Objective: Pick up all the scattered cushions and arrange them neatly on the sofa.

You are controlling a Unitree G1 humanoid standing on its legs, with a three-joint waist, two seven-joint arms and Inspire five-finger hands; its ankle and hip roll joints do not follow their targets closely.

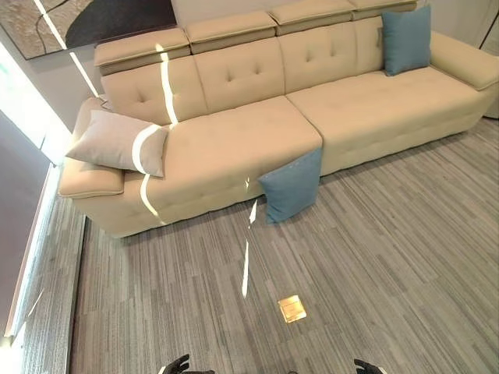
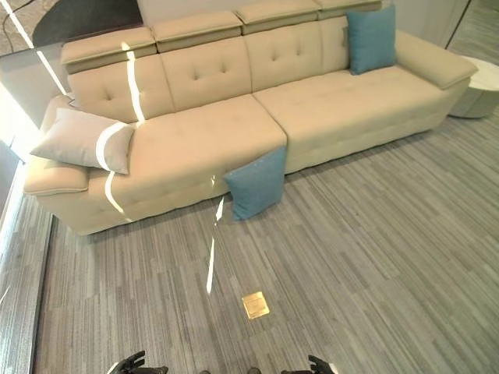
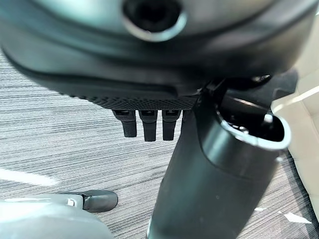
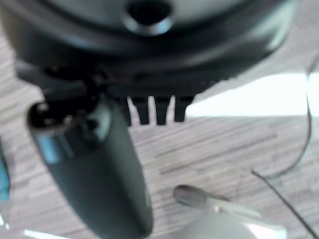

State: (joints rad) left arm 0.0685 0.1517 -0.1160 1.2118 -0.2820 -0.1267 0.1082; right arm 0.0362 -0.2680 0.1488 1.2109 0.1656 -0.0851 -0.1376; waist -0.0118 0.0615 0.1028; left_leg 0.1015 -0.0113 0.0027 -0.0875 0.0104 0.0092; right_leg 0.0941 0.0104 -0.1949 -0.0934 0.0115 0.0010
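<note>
While both hands hang low with straight, empty fingers, the left hand (image 1: 178,365) and right hand (image 1: 366,366) are well short of the blue cushion (image 1: 291,185) leaning on the sofa (image 1: 234,148) front, standing on the floor (image 1: 351,273); the grey cushion (image 1: 118,142) and another blue cushion (image 1: 406,40) already sit on it.

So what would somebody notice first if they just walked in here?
Probably the big cream sofa along the wall. Then the blue cushion on the floor, leaning against the sofa's front. Another blue cushion stands at the sofa's right end, and a beige cushion rests on its left armrest.
</note>
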